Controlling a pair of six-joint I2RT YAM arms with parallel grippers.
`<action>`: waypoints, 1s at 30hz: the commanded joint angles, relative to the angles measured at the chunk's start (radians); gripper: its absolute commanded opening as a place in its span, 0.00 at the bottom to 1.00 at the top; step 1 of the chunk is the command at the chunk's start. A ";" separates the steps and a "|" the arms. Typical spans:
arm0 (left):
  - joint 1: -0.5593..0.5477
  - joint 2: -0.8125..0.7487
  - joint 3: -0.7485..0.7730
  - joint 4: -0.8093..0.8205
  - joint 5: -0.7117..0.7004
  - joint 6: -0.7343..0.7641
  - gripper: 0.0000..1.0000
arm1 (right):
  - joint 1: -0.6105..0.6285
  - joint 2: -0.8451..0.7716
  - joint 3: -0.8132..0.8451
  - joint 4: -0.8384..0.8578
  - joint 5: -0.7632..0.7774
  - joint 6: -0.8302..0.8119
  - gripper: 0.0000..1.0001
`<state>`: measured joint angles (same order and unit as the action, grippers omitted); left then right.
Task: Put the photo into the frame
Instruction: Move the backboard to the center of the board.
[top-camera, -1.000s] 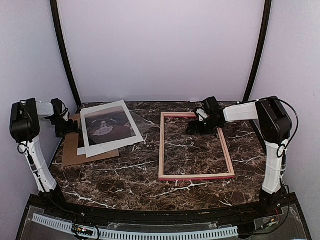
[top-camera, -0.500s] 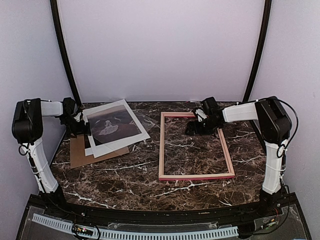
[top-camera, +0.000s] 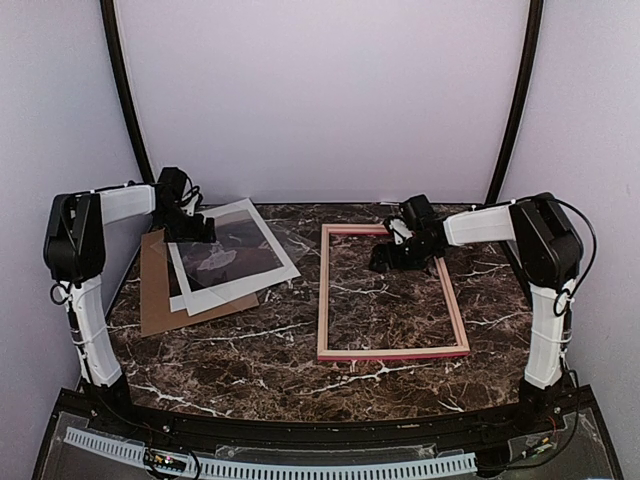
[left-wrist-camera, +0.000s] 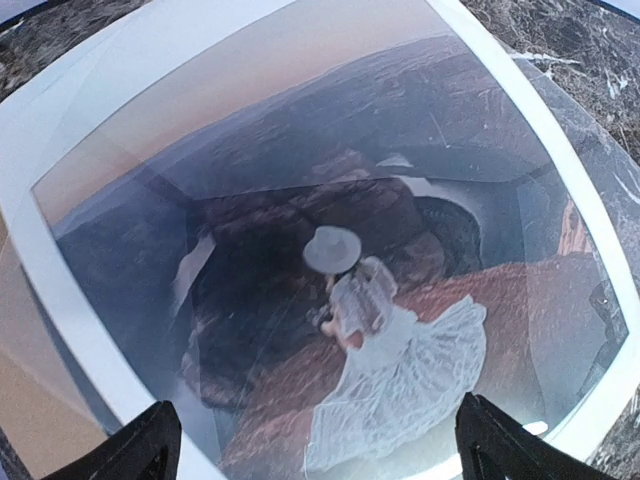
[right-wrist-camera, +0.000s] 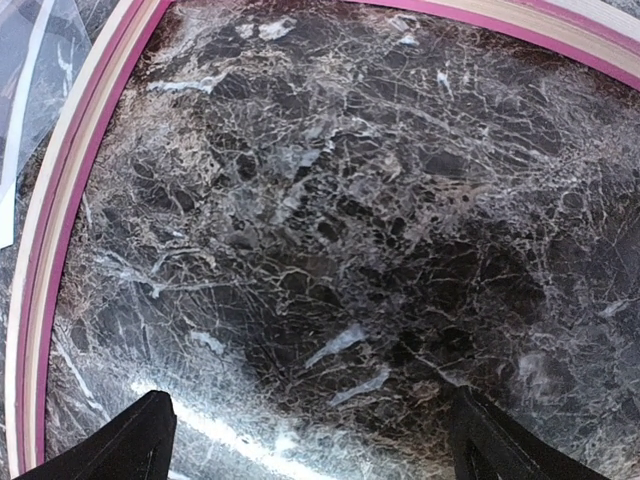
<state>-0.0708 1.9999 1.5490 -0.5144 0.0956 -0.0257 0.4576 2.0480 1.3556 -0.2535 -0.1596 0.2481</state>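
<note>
Well, nearest you the pink frame (top-camera: 324, 300) lies flat and empty on the table (top-camera: 270, 350), with its long sides running away from you. The photo (top-camera: 240, 262) lies picture-up on the brown board (top-camera: 158, 300) off to its left, a bit turned and not touching it. Farther back, your left gripper (top-camera: 198, 230) hangs right over the photo, fingers wide apart and holding nothing, so the photo must go right. Your right gripper (top-camera: 392, 258) hangs over the frame's far end, fingers apart too.

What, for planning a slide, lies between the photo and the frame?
Marble table and a clear sheet jutting past the photo toward the frame; top view shows it.
</note>
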 joint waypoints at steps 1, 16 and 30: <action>-0.051 0.102 0.076 -0.038 -0.068 0.033 0.99 | 0.012 -0.036 -0.029 -0.036 0.014 0.009 0.97; -0.183 0.064 -0.139 -0.125 -0.020 0.110 0.94 | 0.012 -0.082 -0.095 -0.015 0.029 0.019 0.97; -0.241 -0.141 -0.401 -0.148 -0.063 0.156 0.89 | 0.011 -0.145 -0.161 -0.080 0.130 -0.012 0.98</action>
<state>-0.2977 1.8992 1.2377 -0.5327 0.0422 0.0963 0.4629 1.9400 1.2171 -0.2745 -0.1139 0.2432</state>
